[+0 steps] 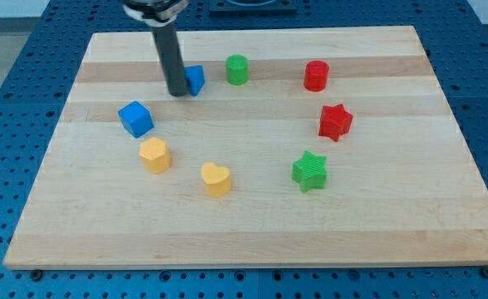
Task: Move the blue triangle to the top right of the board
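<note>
Rod and block met near the upper left of a pale wooden board (252, 232): my tip (178, 93) rested on the surface against the view's left side of the blue triangle (195, 80), partly hiding it. That placement suited a push toward the view's right, where the target corner lay. No fingers existed to open or close; the rod only pushed. Just beside the triangle on its right stood a green cylinder (238, 70), directly in the likely path, with a red cylinder (316, 75) farther along. Elsewhere sat a blue cube (135, 119), a yellow hexagon-like block (155, 155), a yellow heart (216, 178), a green star (310, 171) and a red star (335, 122).
</note>
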`<control>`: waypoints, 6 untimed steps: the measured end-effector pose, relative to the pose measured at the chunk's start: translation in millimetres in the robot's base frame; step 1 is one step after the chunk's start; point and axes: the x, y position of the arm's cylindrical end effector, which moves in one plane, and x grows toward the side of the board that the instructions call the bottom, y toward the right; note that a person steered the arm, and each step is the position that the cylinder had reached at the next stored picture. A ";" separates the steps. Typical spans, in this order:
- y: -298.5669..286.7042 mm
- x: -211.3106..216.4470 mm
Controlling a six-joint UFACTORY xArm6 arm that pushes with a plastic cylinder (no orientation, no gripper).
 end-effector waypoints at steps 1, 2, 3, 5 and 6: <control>28.1 -22.3; 51.9 -43.2; 46.1 -41.2; 31.8 -56.2; 79.3 -68.7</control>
